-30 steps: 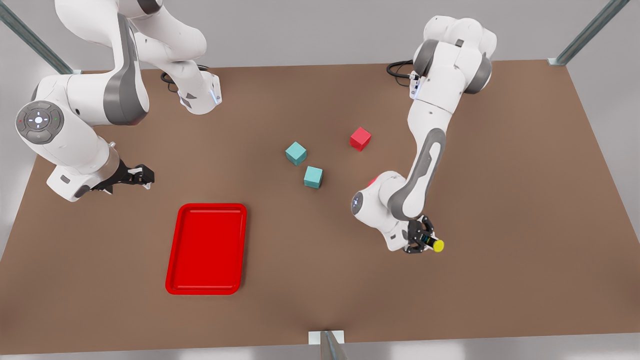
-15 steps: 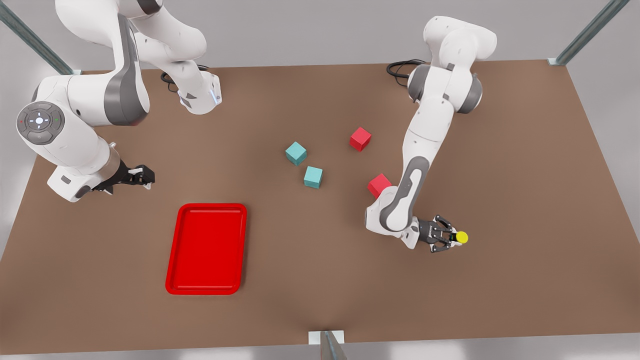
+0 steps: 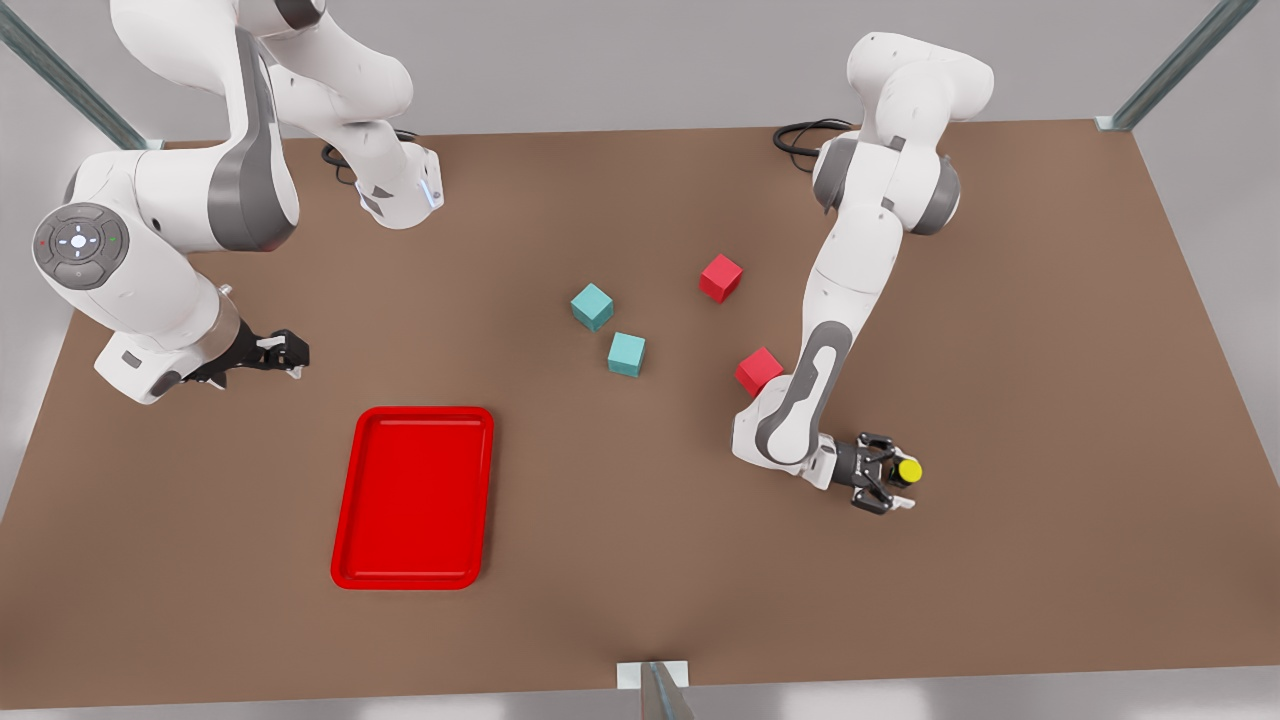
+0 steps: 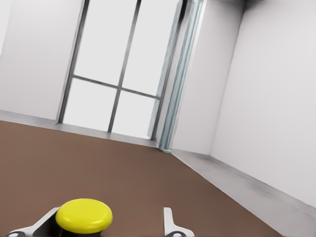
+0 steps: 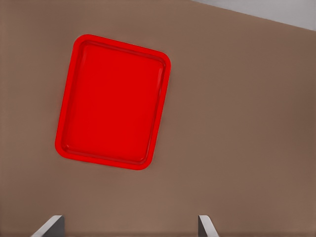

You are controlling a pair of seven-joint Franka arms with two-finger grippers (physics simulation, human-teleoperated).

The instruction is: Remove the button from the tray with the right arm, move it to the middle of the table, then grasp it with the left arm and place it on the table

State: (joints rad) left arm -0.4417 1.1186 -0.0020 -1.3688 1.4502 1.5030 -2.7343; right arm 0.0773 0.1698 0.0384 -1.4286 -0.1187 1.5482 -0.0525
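Now button [image 3: 907, 470] apparently beside one finger of spread left end effector [image 3: 893, 487].

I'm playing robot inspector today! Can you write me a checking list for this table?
Surface: brown table, flat.
Job's things: the button, yellow cap showing, sits between the left pincer's fingers, close to one finger with a gap to the other. The red tray on the front view's left holds nothing.
Clutter: two teal cubes and two red cubes, all apart.
Grippers: left pincer open, on the front view's right. Right pincer open, waits beyond the tray.
Cables: black cables by the arm bases.
Surroundings: metal struts, grey walls, a window.
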